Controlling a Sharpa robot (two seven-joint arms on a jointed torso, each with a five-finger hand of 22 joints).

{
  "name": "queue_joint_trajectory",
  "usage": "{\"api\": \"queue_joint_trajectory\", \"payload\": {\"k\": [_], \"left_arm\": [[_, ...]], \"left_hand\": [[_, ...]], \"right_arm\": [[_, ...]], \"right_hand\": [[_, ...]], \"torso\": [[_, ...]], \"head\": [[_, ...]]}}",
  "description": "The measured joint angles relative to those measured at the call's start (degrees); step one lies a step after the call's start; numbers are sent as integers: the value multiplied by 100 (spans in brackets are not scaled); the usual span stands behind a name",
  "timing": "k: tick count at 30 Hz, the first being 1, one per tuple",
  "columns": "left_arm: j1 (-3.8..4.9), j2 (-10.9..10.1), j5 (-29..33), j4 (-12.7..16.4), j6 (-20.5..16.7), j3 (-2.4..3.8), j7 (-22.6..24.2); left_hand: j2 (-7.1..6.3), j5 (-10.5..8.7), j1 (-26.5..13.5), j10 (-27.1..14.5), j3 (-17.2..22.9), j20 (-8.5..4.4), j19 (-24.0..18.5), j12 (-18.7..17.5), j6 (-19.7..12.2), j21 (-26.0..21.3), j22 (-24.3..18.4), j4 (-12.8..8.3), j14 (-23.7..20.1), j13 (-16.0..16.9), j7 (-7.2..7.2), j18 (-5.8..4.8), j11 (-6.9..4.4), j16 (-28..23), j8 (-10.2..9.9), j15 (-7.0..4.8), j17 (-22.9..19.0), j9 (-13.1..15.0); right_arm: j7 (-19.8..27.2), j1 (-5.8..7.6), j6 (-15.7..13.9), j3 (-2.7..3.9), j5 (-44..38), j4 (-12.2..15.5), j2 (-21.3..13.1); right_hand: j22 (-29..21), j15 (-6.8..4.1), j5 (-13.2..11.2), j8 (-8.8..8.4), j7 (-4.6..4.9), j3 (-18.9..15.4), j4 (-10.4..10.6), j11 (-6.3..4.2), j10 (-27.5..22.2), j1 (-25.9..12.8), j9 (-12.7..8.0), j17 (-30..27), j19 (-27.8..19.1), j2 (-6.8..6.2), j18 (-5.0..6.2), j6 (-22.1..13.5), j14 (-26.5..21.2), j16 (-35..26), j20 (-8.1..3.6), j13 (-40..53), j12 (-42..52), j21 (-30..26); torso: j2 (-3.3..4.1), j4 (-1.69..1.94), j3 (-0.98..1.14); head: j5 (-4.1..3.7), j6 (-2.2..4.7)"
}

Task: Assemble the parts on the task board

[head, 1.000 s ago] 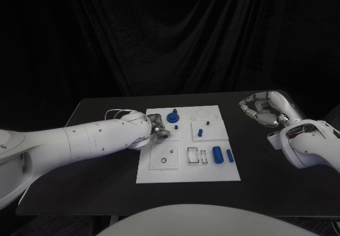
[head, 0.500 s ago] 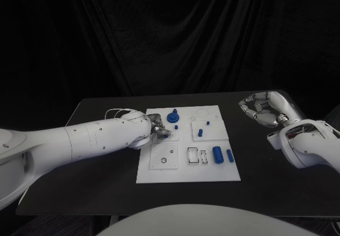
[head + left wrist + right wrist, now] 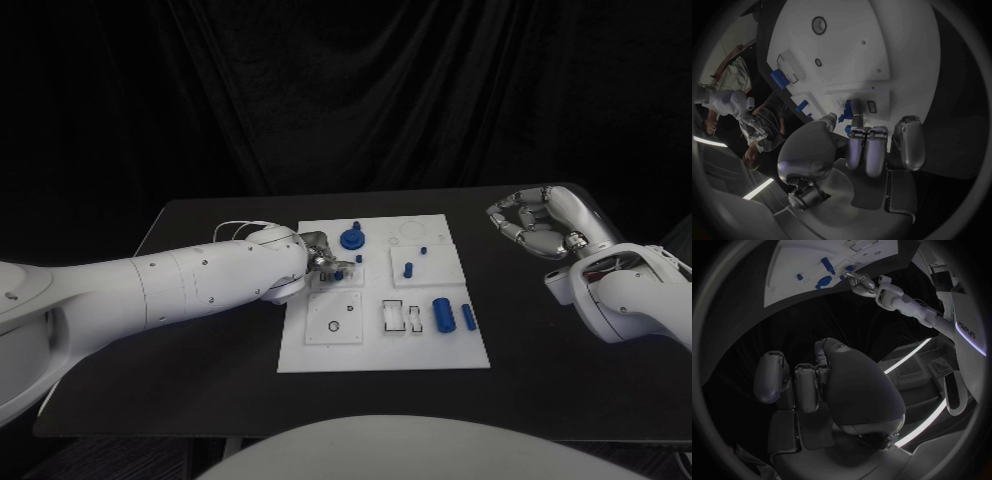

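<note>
While the left hand pinched a small blue part against the white board to seat it, the right hand hung curled and empty, well apart.

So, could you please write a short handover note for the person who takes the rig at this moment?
Left hand: over the task board's left side, pinching a small blue part at its fingertips, at a raised white block.
Right hand: raised off the board's right side, fingers curled, holding nothing.
On the board: a blue round part at the far left, a small blue peg in the middle, two blue cylinders lying at the right.
Done: cannot tell which parts are already seated.
Left: place the pinched part, then probably the two loose cylinders.
</note>
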Motion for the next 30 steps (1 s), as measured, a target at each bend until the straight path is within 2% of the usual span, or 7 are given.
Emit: {"api": "queue_joint_trajectory", "payload": {"k": [6, 14, 19, 20, 23, 27, 30], "left_arm": [[-20, -101, 4, 108, -113, -7, 17], [-55, -364, -42, 376, -343, -30, 21], [-53, -600, -169, 651, -545, -30, 28], [-52, -613, -175, 667, -559, -30, 30], [-35, -742, -240, 843, -710, -30, 64], [42, -899, -301, 1074, -910, -32, 137], [140, -999, -334, 1222, -1025, -32, 207]], "left_hand": [[140, 0, -209, 0, -345, 19, 84, 0, 23, 63, 0, 11, 0, 0, 17, 1, 0, 0, -11, 0, 0, 145], [256, 75, -104, 0, -669, -17, 201, 0, 19, 155, 0, 10, 0, 0, -44, 0, 0, 0, 351, 0, 0, 614], [400, 335, 40, 0, -846, -63, 247, 0, -21, 207, 0, -5, 0, 0, -84, 0, 0, 0, 529, 0, 0, 882], [403, 345, 43, 0, -846, -63, 247, 0, -21, 207, -1, -5, 0, 0, -84, 0, 0, 0, 529, 0, 0, 890], [410, 588, 254, 2, -910, -66, 290, 0, -42, 233, -1, -3, 0, 0, -105, 1, -41, 0, 585, 0, 0, 1007], [415, 920, 570, 2, -944, -74, 298, 0, -118, 264, -1, -20, -21, 0, -132, 1, -41, 0, 627, -21, 0, 1114], [401, 1075, 808, 2, -980, -74, 340, 0, -208, 267, -1, -28, -21, 0, -107, 0, -41, 0, 627, -21, 0, 1138]], "right_arm": [[-3, 0, 5, 0, 0, 0, -9], [-6, 0, 7, 0, 0, 4, -40], [-8, 0, 8, 0, 0, 3, -49], [-9, 0, 8, 0, 0, 2, -49], [-9, 0, 8, 0, 0, -3, -49], [-10, 0, 8, 0, 0, -9, -49], [-11, 0, 8, 0, 0, -12, -49]], "right_hand": [[0, 0, 0, 0, 0, 0, 0, 0, 0, 0, 0, 0, 0, 0, 0, 0, 0, 0, 0, 0, 0, 0], [-1, 0, 0, 0, 0, 0, 0, 0, 0, 0, -5, 0, 0, 0, 0, 0, 0, 0, 0, 0, 0, 0], [-1, 0, 0, 0, 0, 0, 0, 0, 0, 0, -5, 0, 0, 0, 0, 0, 0, 0, 0, 0, 0, 0], [-1, 0, 0, 0, 0, 0, 0, 0, 0, 0, -5, 0, 0, 0, 0, 0, 0, 0, 0, 0, 0, 0], [-1, 0, 0, 0, 0, 0, 0, 0, 0, 0, -5, 0, 0, 0, 0, 0, 0, 0, 0, 0, 0, 0], [-1, 0, 0, 0, 0, 0, 0, 0, 0, 0, -4, 0, 0, 0, 0, 0, 0, 0, 0, 0, 0, -26], [-2, 0, 0, 0, 0, 0, 0, 0, 0, 0, -4, 0, 0, 0, 0, 0, 0, 0, 0, 0, 0, -26]], "torso": [[-1, 0, 0], [-1, -1, -1], [-1, -1, -1], [-1, -1, -1], [-1, -1, -1], [-1, -1, -1], [-2, -1, -1]], "head": [[5, 0], [5, 0], [-7, 0], [-7, 0], [-7, 0], [-7, 0], [-13, 0]]}}
